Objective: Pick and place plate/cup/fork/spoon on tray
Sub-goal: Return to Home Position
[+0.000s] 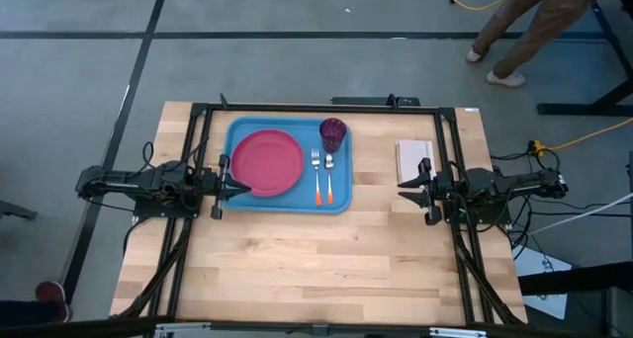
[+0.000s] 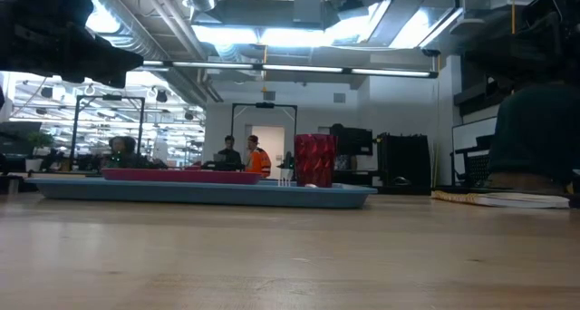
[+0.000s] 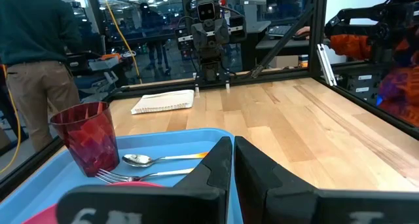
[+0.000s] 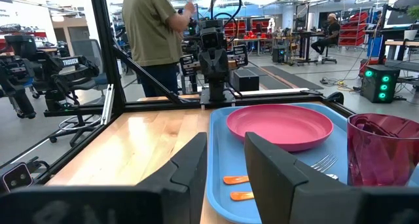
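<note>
From where we stand, all four items already sit in the large light-blue rectangular plastic tray point(image 1: 341, 202) with rounded corners, so what remains, we judge, is only to keep both arms drawn back and clear of it without catching its rim.

Nearest the table's front edge lie the orange handle ends of the slim silver metal fork point(image 1: 316, 170) and the slim silver metal spoon point(image 1: 327, 172) with its oval bowl; they lie side by side, apart from each other, tines and bowl pointing towards the far side. Beside them on the left is the large round flat pink-red plastic plate point(image 1: 267, 162) with a raised rim, filling the tray's left half. In the far right corner stands the small dark red faceted cup point(image 1: 333, 133), upright.

The left gripper point(image 1: 237, 188) sits at the tray's left edge, just over the plate's rim, its fingers nearly pressed together on nothing. The right gripper point(image 1: 404, 189) waits well right of the tray, fingers spread a little and empty, beside a small white rectangular pad point(image 1: 413, 158). Beyond the table, a person point(image 1: 529, 22) stands on the floor
</note>
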